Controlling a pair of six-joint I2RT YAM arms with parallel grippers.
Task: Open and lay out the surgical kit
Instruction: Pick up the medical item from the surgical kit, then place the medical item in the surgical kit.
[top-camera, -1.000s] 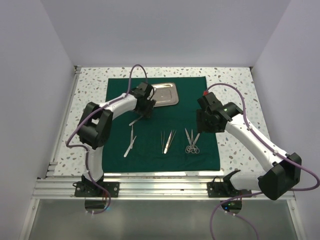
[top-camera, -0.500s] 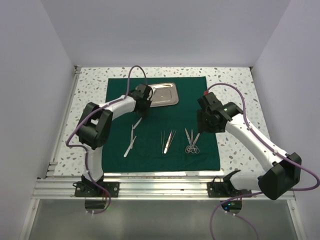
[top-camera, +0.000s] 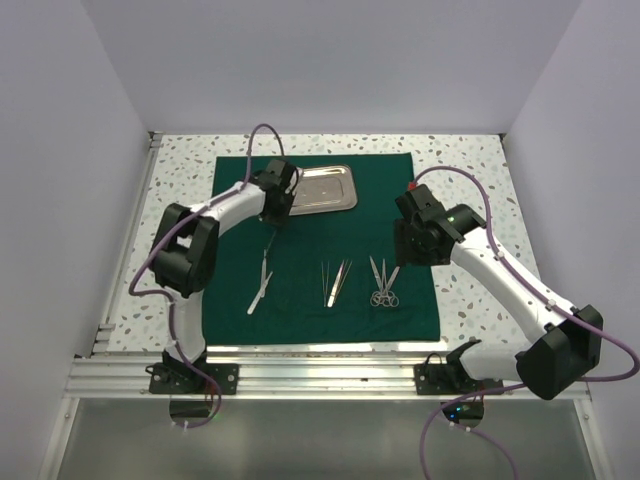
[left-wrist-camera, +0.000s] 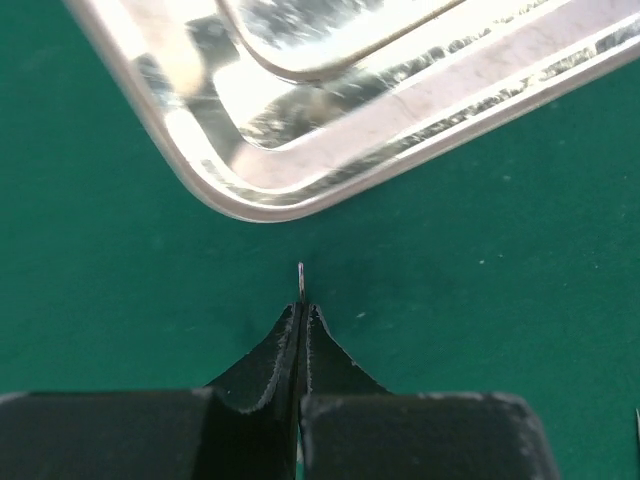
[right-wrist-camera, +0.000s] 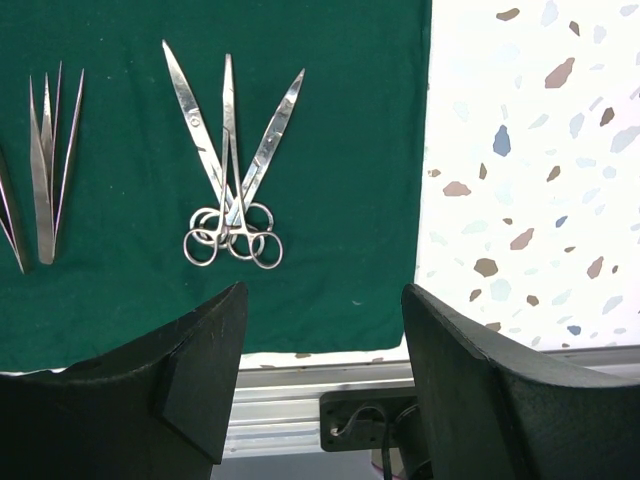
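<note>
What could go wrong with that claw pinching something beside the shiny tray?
The left gripper holds a slim instrument with only a thin tip showing between its shut fingers, so it could slip and land askew on the green cloth. The tray has a corner close ahead; a forward move might knock it.

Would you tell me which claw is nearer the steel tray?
Left. The left claw, shut on a slim instrument, sits just off the steel tray; the right claw hovers open by the green cloth's right edge.

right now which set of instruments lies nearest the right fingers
The ring-handled scissors and forceps, rightmost on the green cloth; the tweezers and the far-left piece lie farther away.
</note>
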